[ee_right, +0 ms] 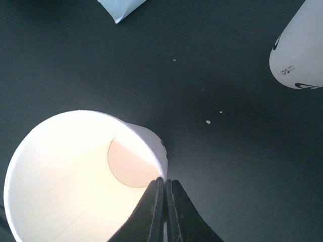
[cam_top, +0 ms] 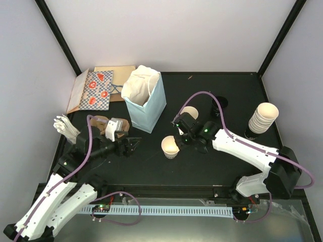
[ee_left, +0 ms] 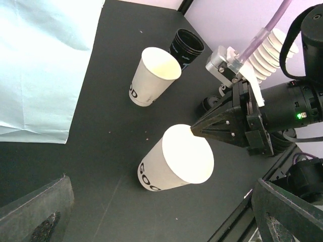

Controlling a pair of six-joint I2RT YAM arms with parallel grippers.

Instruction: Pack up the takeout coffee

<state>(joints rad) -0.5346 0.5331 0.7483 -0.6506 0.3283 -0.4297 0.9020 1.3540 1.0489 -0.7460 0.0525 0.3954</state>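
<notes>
Two cream-white paper cups stand open, without lids. The near cup (cam_top: 170,146) shows in the left wrist view (ee_left: 176,161) and the right wrist view (ee_right: 75,171). My right gripper (cam_top: 178,137) is shut on its rim, one finger inside and one outside (ee_right: 165,182); it also shows in the left wrist view (ee_left: 218,126). The far cup (cam_top: 190,112) stands behind it (ee_left: 151,75) (ee_right: 300,50). A black cup sits at the back. The light blue paper bag (cam_top: 146,98) stands open. My left gripper (cam_top: 134,144) is open and empty, left of the near cup.
A stack of spare cups (cam_top: 263,118) stands at the right. A brown cardboard carrier (cam_top: 107,127), white cutlery (cam_top: 65,126) and patterned paper sheets (cam_top: 96,89) lie at the left. The bag's side fills the left of the left wrist view (ee_left: 40,65).
</notes>
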